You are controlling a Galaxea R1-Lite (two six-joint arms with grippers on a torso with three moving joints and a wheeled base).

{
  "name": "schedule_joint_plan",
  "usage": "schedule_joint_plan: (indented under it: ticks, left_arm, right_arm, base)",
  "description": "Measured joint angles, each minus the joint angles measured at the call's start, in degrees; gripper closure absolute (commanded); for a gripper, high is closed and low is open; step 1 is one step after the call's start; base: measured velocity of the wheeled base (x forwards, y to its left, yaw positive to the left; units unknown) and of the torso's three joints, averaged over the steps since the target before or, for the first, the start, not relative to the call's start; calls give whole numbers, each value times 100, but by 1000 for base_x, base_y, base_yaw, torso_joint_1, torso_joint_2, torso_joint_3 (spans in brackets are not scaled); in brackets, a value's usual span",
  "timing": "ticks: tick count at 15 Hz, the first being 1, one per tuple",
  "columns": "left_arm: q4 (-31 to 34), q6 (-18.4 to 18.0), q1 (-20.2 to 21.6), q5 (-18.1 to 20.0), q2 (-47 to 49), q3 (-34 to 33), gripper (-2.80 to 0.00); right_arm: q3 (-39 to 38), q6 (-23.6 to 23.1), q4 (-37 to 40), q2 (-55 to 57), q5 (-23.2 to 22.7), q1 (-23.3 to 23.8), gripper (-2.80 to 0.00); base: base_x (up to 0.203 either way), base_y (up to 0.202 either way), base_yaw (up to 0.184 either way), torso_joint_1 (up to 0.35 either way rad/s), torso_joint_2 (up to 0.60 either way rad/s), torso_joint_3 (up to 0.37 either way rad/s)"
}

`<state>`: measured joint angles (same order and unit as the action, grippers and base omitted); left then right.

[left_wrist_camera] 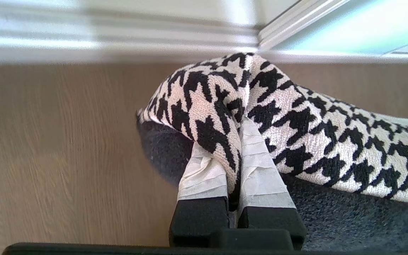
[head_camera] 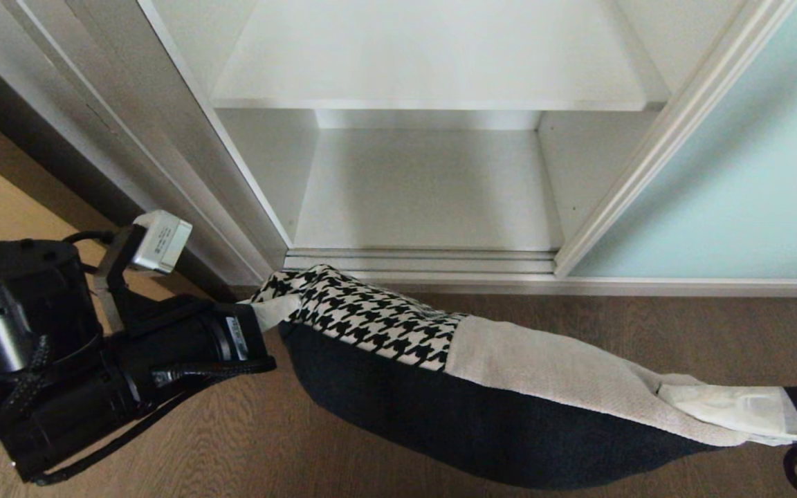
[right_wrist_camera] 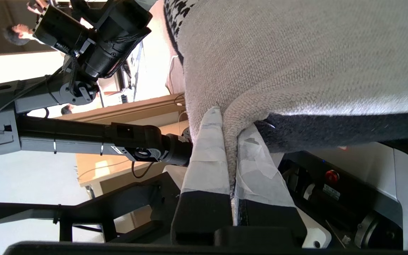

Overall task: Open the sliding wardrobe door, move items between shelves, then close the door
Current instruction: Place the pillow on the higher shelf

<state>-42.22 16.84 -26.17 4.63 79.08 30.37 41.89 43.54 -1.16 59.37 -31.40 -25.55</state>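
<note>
The cushion (head_camera: 509, 387) hangs above the wooden floor (head_camera: 246, 443) just in front of the open wardrobe compartment, slung between both arms and sagging in the middle. The left claw (left_wrist_camera: 230, 159) is clenched on a fold of the cushion's houndstooth end, and the right claw (right_wrist_camera: 230, 156) is clenched on a fold of its grey-beige end. Beyond the cushion, two white shelves (head_camera: 433, 76) show inside the wardrobe, and the sliding wardrobe door (head_camera: 737, 166) stands to the right of the opening.
</note>
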Motion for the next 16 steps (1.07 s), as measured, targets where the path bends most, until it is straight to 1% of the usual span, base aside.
schedule_joint_plan:
  ticks: [7, 16]
  left_arm:
    - [0, -30, -1, -10, -357, 30, 0]
    - [2, -24, 2, -26, -464, 74, 0]
  right_arm:
    - [12, 0, -36, -22, 9, 0, 0]
    - [-13, -9, 1, -64, -2, 0, 0]
  base:
    - [0, 0, 0, 2, 4, 200]
    - [0, 0, 0, 1, 1, 204]
